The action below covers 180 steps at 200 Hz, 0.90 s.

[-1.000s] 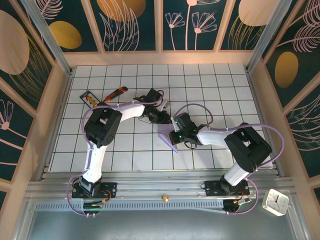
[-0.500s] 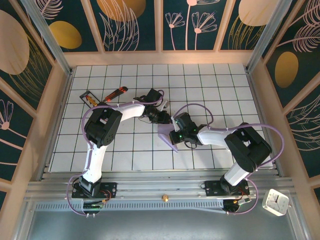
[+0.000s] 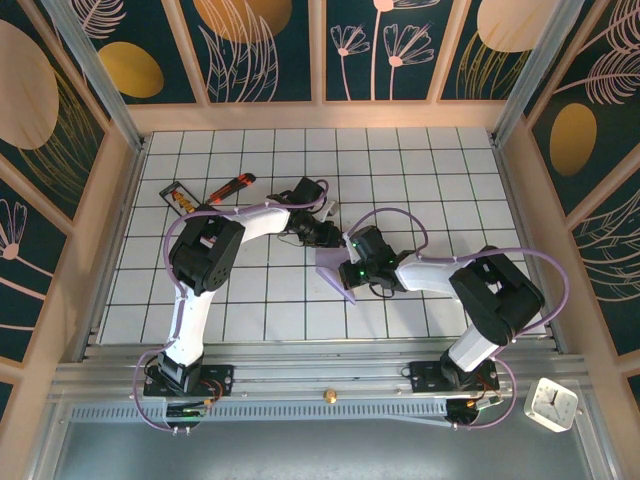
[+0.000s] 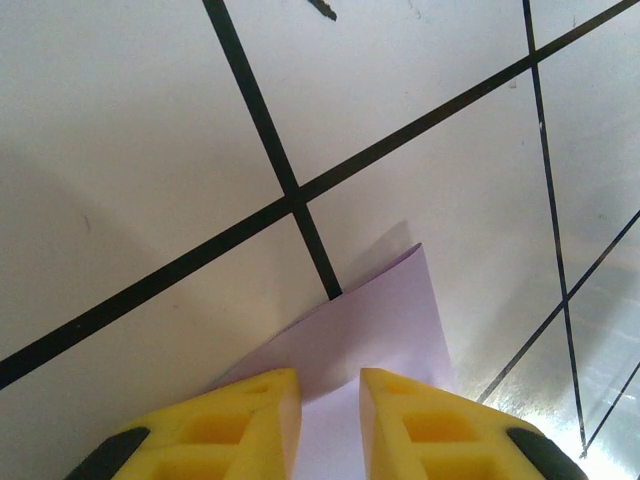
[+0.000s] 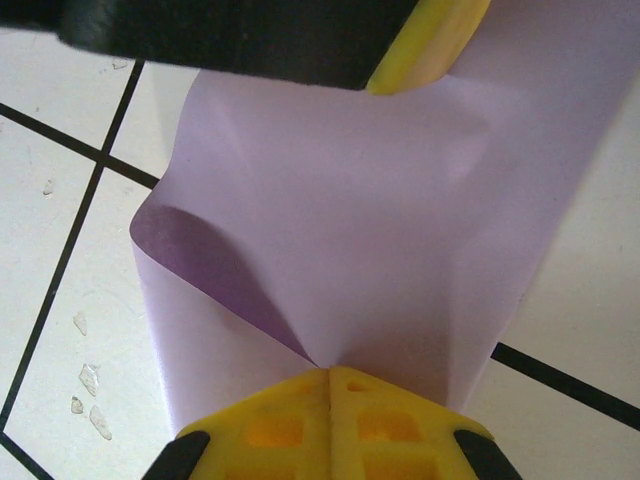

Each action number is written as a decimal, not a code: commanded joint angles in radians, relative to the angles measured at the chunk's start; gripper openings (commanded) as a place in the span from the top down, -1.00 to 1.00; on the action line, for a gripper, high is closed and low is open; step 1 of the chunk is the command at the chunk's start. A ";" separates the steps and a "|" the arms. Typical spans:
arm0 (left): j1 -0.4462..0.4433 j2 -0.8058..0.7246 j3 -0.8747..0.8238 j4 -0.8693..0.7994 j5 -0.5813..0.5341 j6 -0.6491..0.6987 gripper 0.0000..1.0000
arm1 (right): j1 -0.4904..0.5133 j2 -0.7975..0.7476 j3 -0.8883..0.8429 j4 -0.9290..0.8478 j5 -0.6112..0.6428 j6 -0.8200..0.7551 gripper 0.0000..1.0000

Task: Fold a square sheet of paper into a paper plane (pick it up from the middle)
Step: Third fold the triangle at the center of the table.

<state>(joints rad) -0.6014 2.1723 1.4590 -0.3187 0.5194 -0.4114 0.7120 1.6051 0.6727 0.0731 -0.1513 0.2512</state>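
The square sheet of paper is pale lavender and lies partly lifted and curled on the grid table, between the two arms. My right gripper is shut on its near edge, and the paper bulges up from the pinch with a rolled flap at the left. My left gripper stands over the far part of the sheet with its yellow jaws a small gap apart and paper showing in the gap. One of its fingers touches the sheet's far end and dents it. In the top view the left gripper and right gripper nearly meet.
A red-orange utility knife and a small black-framed card lie at the table's far left. A white clock sits off the table at the near right. Wooden walls border the white grid table.
Almost nothing: the right wrist has not moved, and both grippers stay at the paper.
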 commanded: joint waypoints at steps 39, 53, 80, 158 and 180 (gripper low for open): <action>0.001 0.084 -0.023 -0.084 -0.101 0.025 0.49 | -0.013 -0.008 -0.021 -0.011 0.003 0.018 1.00; 0.001 0.084 -0.023 -0.083 -0.099 0.023 0.49 | -0.012 -0.010 -0.022 -0.012 0.001 0.018 1.00; 0.001 0.085 -0.022 -0.083 -0.099 0.022 0.49 | -0.013 -0.023 -0.028 -0.011 0.004 0.019 1.00; 0.000 0.086 -0.004 -0.087 -0.093 0.015 0.44 | -0.013 0.001 -0.050 0.005 -0.001 0.034 1.00; 0.001 0.077 0.021 -0.085 -0.085 0.003 0.33 | -0.013 -0.004 -0.060 0.005 0.002 0.045 1.00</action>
<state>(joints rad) -0.6037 2.1769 1.4757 -0.3336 0.5213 -0.4118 0.7074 1.5974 0.6479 0.1093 -0.1581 0.2722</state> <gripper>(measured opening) 0.308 0.057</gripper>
